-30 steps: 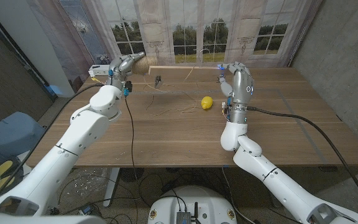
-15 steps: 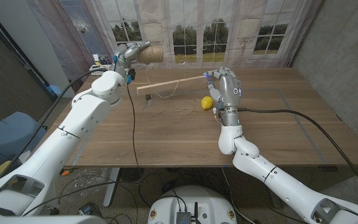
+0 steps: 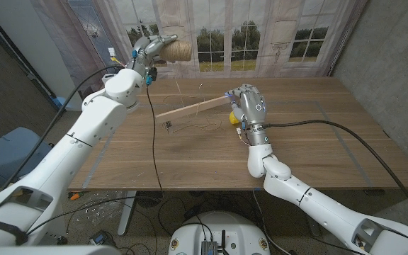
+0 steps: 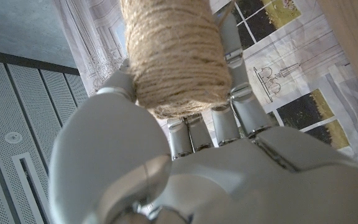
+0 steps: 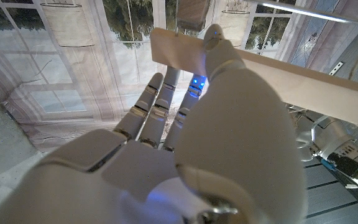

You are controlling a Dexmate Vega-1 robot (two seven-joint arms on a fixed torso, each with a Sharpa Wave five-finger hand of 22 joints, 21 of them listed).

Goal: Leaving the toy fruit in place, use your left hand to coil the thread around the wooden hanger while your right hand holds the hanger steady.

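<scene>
The left robot hand point(image 3: 149, 48) has lifted the thread spool point(image 3: 178, 49) it grips higher, while the right robot hand point(image 3: 248, 106), pinching the wooden hanger point(image 3: 193, 109), has tilted it above the tabletop point(image 3: 317, 149) beside the yellow fruit point(image 3: 232, 120), so coiling looks underway.

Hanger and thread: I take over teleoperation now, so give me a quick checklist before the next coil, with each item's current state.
1. Right hand grips the wooden hanger: ok, one end held, bar lifted off the table.
2. Left hand holds the twine spool: ok, raised high.
3. Thread running from spool to hanger: cannot tell, too thin to trace.
4. Toy fruit left in place: ok, on the table beside the right hand.
5. Coils already on the hanger: cannot tell.
</scene>
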